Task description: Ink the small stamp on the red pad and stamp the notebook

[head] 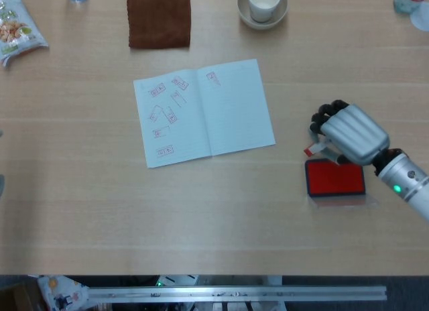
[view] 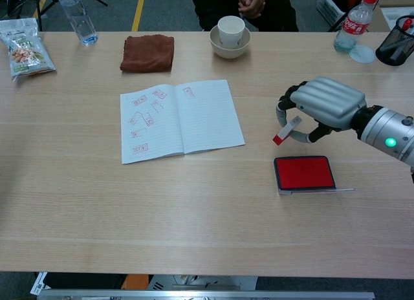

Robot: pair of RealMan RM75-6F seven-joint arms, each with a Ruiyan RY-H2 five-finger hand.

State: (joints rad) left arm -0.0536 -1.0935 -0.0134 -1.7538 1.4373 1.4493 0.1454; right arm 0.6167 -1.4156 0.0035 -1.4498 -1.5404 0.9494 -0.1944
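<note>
My right hand [head: 348,131] [view: 321,105] hovers above the table, just beyond the red ink pad [head: 334,177] [view: 304,172]. It pinches the small stamp [view: 285,130] [head: 314,149], a thin white piece with a red tip pointing down and left. The pad lies open and uncovered, its clear lid flat to the right. The open notebook [head: 204,112] [view: 180,119] lies to the left of the hand, with several red stamp marks on its left page and one at the top of its right page. My left hand is barely visible, at the left edge of the head view.
A brown cloth [head: 159,18] and a cup in a bowl [head: 263,5] sit at the far edge. A snack bag [view: 24,47] and water bottle [view: 76,14] stand far left. A soda bottle [view: 353,22] and black pen holder [view: 396,48] stand far right.
</note>
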